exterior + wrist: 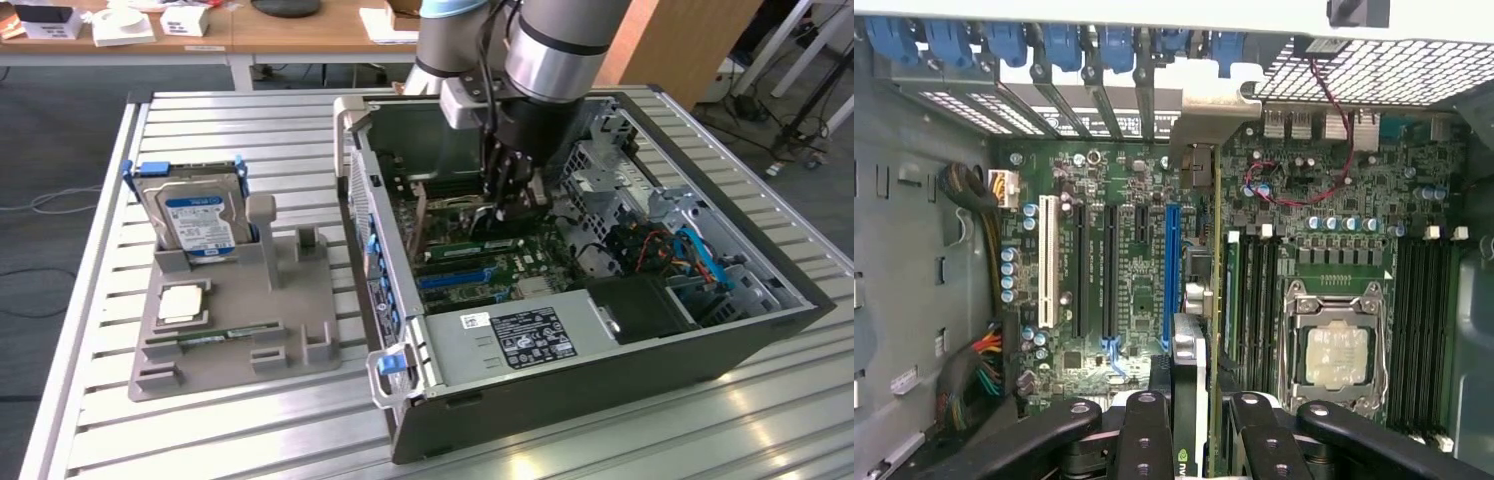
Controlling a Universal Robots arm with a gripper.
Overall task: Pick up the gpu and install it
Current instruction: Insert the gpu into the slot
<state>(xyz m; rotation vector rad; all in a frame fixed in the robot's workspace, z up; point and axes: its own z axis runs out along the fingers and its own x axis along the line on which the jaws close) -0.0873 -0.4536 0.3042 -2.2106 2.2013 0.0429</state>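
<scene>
My pincer pinches the gpu edge-on, long axis parallel to the blue slot. Its green logo is unreadable.

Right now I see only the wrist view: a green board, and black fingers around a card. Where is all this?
Observer: Inside an open computer case lying on its side on a slatted metal table.
Operator: Anything beside it?
Observer: A grey tray, with a blue-labelled hard drive standing in it.
Operator: Other parts there?
Observer: A RAM stick lying flat in the same tray.
</scene>
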